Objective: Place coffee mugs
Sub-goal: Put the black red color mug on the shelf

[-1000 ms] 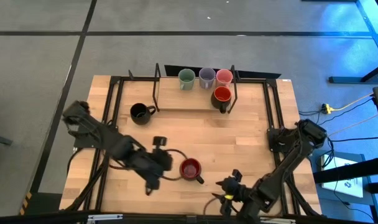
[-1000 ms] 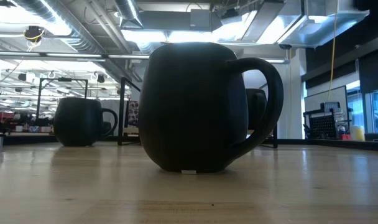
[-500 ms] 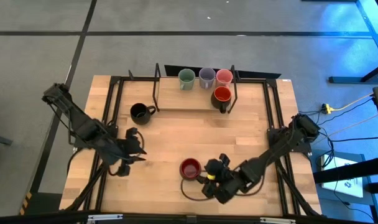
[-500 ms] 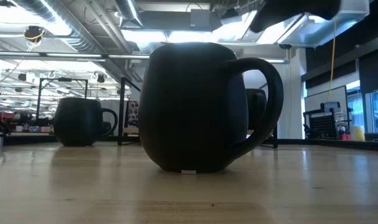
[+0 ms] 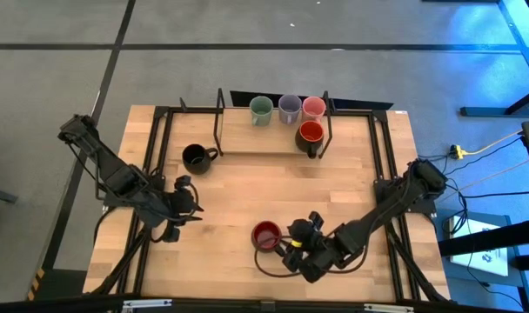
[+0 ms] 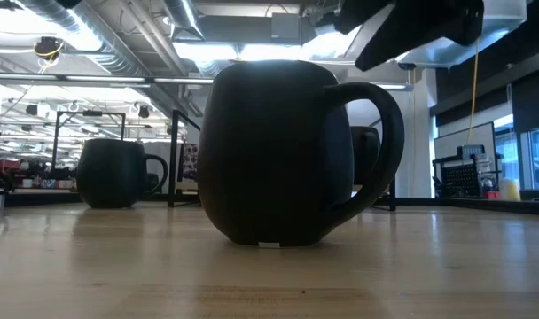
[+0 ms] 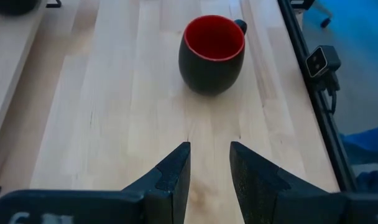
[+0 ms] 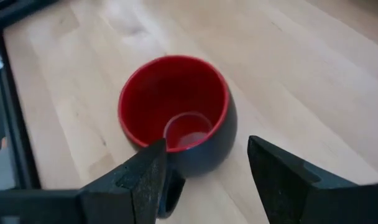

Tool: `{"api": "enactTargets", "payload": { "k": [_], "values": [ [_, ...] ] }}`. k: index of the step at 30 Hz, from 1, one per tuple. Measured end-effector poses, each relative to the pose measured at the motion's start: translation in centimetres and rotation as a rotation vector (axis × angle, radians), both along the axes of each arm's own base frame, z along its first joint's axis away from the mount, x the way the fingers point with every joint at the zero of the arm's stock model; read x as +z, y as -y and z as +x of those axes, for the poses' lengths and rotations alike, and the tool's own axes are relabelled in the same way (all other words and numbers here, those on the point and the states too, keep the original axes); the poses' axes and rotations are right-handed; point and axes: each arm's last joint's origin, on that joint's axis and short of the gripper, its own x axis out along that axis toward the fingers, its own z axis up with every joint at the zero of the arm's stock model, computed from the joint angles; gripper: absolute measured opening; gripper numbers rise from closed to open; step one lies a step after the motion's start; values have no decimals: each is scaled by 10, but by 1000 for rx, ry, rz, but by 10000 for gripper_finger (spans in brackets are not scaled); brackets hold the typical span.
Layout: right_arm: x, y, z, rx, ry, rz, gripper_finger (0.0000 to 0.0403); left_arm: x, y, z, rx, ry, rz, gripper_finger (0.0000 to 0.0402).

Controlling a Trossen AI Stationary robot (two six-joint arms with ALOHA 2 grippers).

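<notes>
red inside and dark outside, one mug (image 5: 265, 235) is sitting upright near the front edge of the wooden table (image 5: 351, 174). the right gripper (image 5: 292, 252) is hanging right beside it, on the handle side. in the right wrist view its two fingers (image 8: 145, 177) are spreading wide apart, one on each side of the mug's near edge and handle, and they are not squeezing it. in the low view this mug is filling the middle like a big dark shape, with the right arm showing dark above it.

the left gripper (image 5: 179, 214) is waiting well to the left of that mug, over bare wood. its fingers (image 7: 174, 174) are standing a little apart with nothing between them, and they are pointing toward the red mug.

farther back, the black mug (image 5: 195, 157) is sitting alone on the left part of the table, just outside a black metal frame (image 5: 218, 117).

inside that frame, the second red mug (image 5: 310, 134) is standing on the right. behind it, three mugs are lining up along the far edge: the pale green mug (image 5: 261, 109), the lavender mug (image 5: 289, 108) and the pink mug (image 5: 314, 107), close side by side.
</notes>
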Motion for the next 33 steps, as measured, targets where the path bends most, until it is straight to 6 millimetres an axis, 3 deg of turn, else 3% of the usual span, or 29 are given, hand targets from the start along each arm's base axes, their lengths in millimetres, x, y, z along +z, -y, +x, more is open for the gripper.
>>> {"api": "enactTargets", "payload": {
  "k": [4, 9, 13, 16, 23, 27, 33],
  "values": [
    [-12, -4, -5, 3, 25, 3, 211, 0, 0, 0, 2, -2, -3, 107],
    [-23, -25, -9, 55, 95, 65, 211, 0, 0, 0, 2, -2, -3, 107],
    [-46, -40, -8, 60, 84, 70, 211, -1, 0, 0, 0, -4, -6, 107],
    [-65, -42, -4, 27, 80, 44, 211, -1, 0, 0, -7, -8, -8, 107],
    [-82, -40, 5, -33, 102, -31, 208, -1, -3, 3, -1, -21, -21, 107],
    [-83, -38, 7, -37, 87, -16, 176, -1, -5, 4, -5, -35, -38, 107],
    [-83, -38, 7, -40, 89, -23, 80, -1, -7, 5, -8, -43, -41, 107]
  ]
}}
